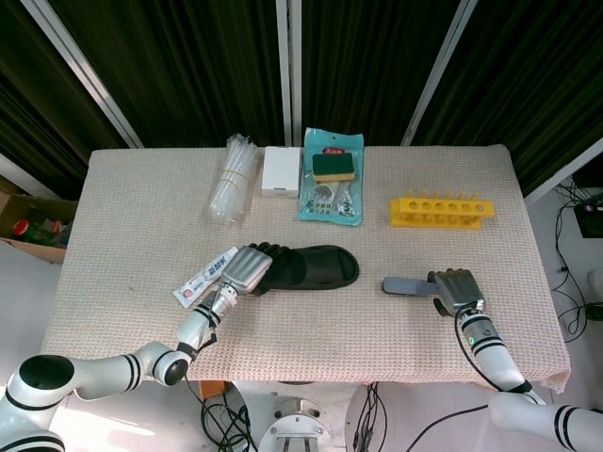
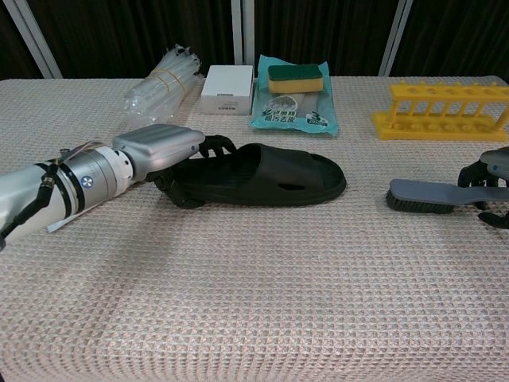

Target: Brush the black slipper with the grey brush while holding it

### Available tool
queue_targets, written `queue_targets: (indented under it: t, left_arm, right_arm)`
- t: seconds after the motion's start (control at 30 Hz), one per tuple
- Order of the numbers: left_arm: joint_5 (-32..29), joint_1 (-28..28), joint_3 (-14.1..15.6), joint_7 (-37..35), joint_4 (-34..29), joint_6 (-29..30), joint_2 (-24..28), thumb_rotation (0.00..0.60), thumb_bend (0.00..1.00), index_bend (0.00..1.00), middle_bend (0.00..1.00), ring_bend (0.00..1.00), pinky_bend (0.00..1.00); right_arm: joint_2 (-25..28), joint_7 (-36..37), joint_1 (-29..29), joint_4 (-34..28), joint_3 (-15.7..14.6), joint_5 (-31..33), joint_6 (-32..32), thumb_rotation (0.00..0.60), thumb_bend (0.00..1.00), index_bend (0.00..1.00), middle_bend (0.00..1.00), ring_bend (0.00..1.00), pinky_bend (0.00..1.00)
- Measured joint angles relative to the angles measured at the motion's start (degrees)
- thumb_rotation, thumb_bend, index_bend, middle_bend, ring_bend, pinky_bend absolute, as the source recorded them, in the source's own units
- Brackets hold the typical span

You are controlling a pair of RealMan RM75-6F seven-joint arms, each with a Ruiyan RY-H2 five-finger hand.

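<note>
Left hand (image 1: pixel 247 268) grips heel end of black slipper (image 1: pixel 316 266) on table (image 1: pixel 132 226). Right hand (image 1: pixel 457 289) closing around grey brush (image 1: pixel 407 285) handle — brush lying flat, well right of slipper.

One black slipper (image 1: pixel 311 266), one grey brush (image 1: pixel 407 285), one sponge (image 1: pixel 334 167), one white box (image 1: pixel 281 171), one yellow rack (image 1: pixel 440 212), one tube (image 1: pixel 203 277).

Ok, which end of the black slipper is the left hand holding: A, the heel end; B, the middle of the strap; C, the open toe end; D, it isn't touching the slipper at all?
A: the left hand grips the heel end of the black slipper, while the toe points toward the grey brush.
</note>
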Motion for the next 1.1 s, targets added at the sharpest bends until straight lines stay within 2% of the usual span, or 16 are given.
queue_targets:
  t: [0.3, 0.7, 1.1]
  left_arm:
    - [-0.1, -0.1, -0.1, -0.1, 0.2, -0.2, -0.1, 0.6, 0.29, 0.23, 0.27, 0.21, 0.36]
    - [-0.2, -0.1, 0.0, -0.2, 0.6, -0.3, -0.1, 0.6, 0.29, 0.23, 0.27, 0.21, 0.36]
    - [0.1, -0.1, 0.0, -0.6, 0.7, -0.2, -0.1, 0.6, 0.29, 0.23, 0.27, 0.21, 0.36]
  right_arm:
    - [-0.8, 0.7, 0.7, 0.5, 0.2, 1.0, 0.0, 0.6, 0.37, 0.61, 0.63, 0.5, 0.56]
    - [-1.8, 0.8, 1.4, 1.0, 0.4, 1.7, 0.5, 0.6, 0.37, 0.68, 0.71, 0.56, 0.6]
    - [-3.8, 0.2, 1.8, 2.7, 0.3, 2.5, 1.6, 0.6, 0.37, 0.9, 0.89, 0.74, 0.72]
